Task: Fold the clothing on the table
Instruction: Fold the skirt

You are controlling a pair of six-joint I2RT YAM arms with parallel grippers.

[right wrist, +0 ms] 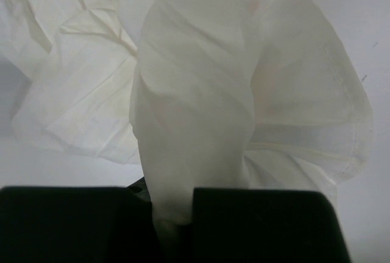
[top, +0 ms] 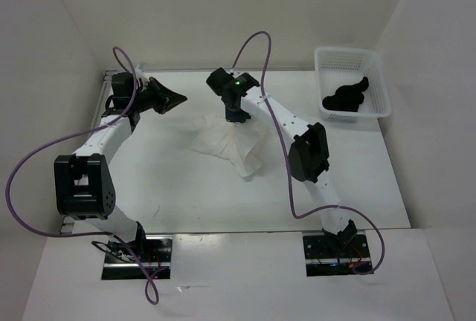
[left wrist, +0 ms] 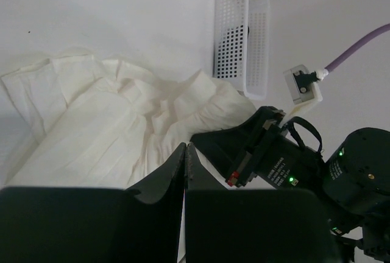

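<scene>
White table (top: pixel 357 180), crumpled clothing (top: pixel 230 146), peak pointing up into clamped right jaws, left jaws closed, empty

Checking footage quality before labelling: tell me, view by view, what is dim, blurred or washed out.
Top view: even light, sharp, but the white garment barely stands out from the white table. Left wrist view: dim, the left jaws dark and featureless, basket crisp. Right wrist view: garment in the right jaws fills the frame, soft-focused.
</scene>
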